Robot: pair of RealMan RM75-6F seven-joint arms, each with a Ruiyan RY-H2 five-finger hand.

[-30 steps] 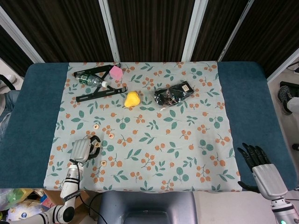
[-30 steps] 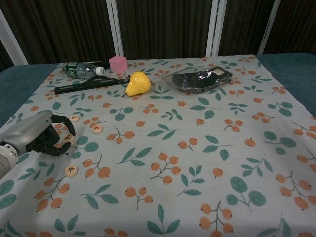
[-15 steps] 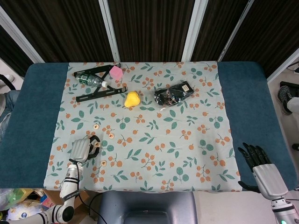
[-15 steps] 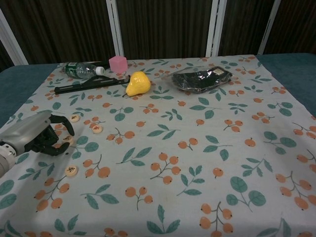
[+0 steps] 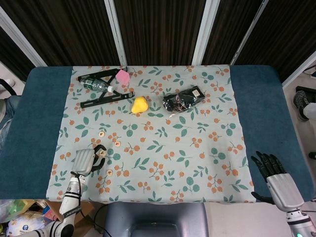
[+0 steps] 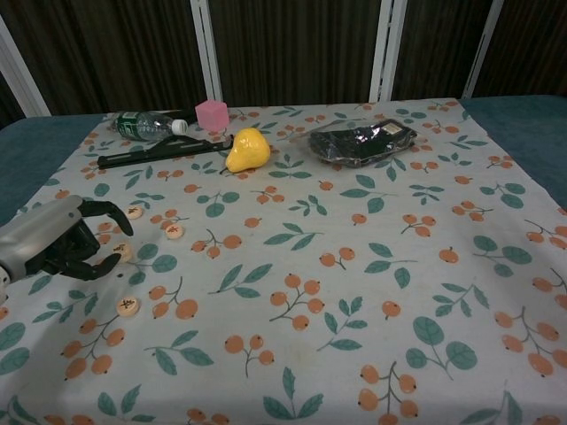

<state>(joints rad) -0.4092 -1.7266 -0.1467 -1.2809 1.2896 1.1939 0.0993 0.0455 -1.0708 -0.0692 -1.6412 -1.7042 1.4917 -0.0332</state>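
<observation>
- Head view: left hand (image 5: 85,160) is lying near the front left edge of the floral cloth (image 5: 197,163) covering the tabletop (image 5: 34,123). Its fingers (image 5: 100,149) are curling inward around a small round wooden disc (image 5: 102,153); whether they are actually gripping it cannot be told from this view.
- Further discs are lying nearby: one (image 5: 109,173) just in front of the hand, one (image 5: 117,143) and one (image 5: 101,134) farther back.
- Right hand (image 5: 276,180) is hovering off the cloth at the front right corner, fingers apart and holding nothing.
- Yellow pear (image 5: 139,104), black packet (image 5: 183,99), pink cube (image 5: 122,76), plastic bottle (image 5: 94,84) and black bar (image 5: 106,98) are sitting toward the far side, well apart from both hands.
- Chest view: left hand (image 6: 49,243) is showing at the left edge, fingers (image 6: 111,212) arching over the cloth (image 6: 354,292) with a disc (image 6: 120,252) at the fingertips; contact is not clear.
- Other discs are lying at (image 6: 134,212), (image 6: 174,231) and (image 6: 128,306).
- Pear (image 6: 246,150), packet (image 6: 361,142), cube (image 6: 212,114) and bottle (image 6: 146,124) are lying at the far end. Right hand is not appearing in this view.
</observation>
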